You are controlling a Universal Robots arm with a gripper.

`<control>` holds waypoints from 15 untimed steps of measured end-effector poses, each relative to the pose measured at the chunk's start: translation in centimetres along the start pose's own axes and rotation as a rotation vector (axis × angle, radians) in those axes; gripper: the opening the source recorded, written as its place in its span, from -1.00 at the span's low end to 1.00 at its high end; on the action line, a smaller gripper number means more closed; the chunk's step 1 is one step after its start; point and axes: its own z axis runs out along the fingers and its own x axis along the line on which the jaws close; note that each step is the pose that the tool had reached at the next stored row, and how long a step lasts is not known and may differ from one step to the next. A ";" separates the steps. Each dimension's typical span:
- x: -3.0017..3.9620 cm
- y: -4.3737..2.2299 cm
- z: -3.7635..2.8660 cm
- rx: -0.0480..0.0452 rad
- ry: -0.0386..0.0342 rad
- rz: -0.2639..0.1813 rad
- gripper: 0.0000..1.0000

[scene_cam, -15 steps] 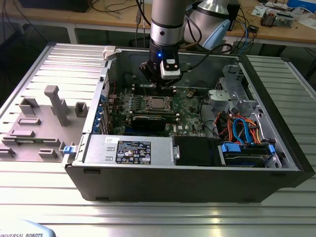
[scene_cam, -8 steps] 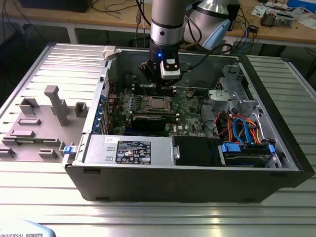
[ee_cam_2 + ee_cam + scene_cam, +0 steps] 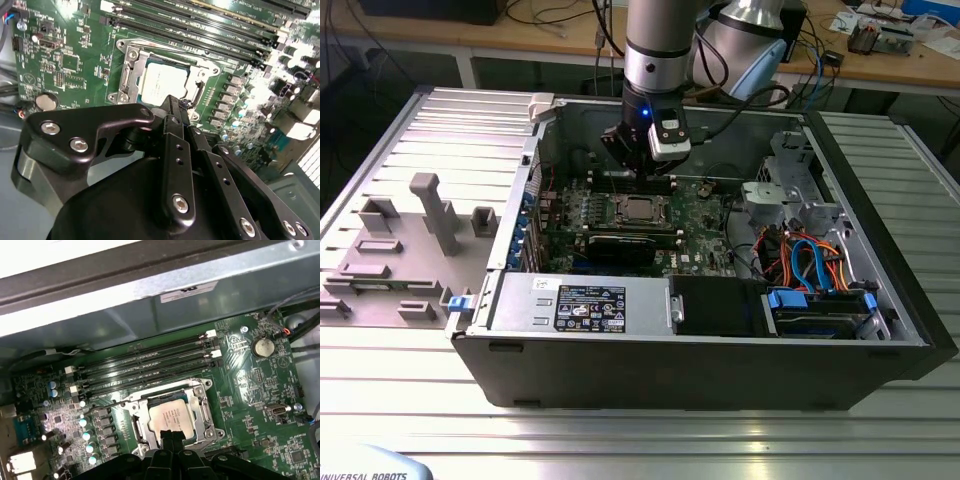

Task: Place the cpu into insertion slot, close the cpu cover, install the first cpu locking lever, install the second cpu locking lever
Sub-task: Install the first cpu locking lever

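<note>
A: One question: where is the small flat square silvery-grey cpu point(image 3: 170, 416)?
B: Seated in the square silver-rimmed insertion slot point(image 3: 624, 211) on the green circuit board point(image 3: 250, 390). The thin shiny silver cpu cover point(image 3: 202, 80) lies flat, framing it.
A: Black gripper point(image 3: 172, 101)?
B: Fingers pinched together, nothing visible between them. Tips raised above the slot, over the cpu. Contact: none.

In the exterior view the cpu point(image 3: 640, 209) lies in the socket point(image 3: 622, 204), on the board point(image 3: 705, 215) inside the case point(image 3: 720, 370). From the socket, the gripper point(image 3: 642, 180) is at 12 o'clock, the card point(image 3: 620, 248) at 6, the power box point(image 3: 580, 300) beyond the card, and the cables point(image 3: 800, 260) at 4.
</note>
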 end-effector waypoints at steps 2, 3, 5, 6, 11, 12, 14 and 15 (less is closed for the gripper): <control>0.22 -0.05 0.03 -0.0007 -0.0016 -0.001 -0.79; 0.34 -0.07 0.04 -0.0008 -0.0025 -0.002 -0.79; 0.37 -0.08 0.05 -0.0009 -0.0049 -0.019 -0.79; 0.38 -0.09 0.06 -0.0013 -0.0078 -0.031 -0.79; 0.37 -0.09 0.16 -0.0103 -0.0522 -0.114 -0.79; 0.36 -0.08 0.17 -0.0112 -0.0556 -0.137 -0.79; 0.37 -0.09 0.17 -0.0116 -0.0568 -0.157 -0.79; 0.37 -0.09 0.17 -0.0117 -0.0568 -0.161 -0.79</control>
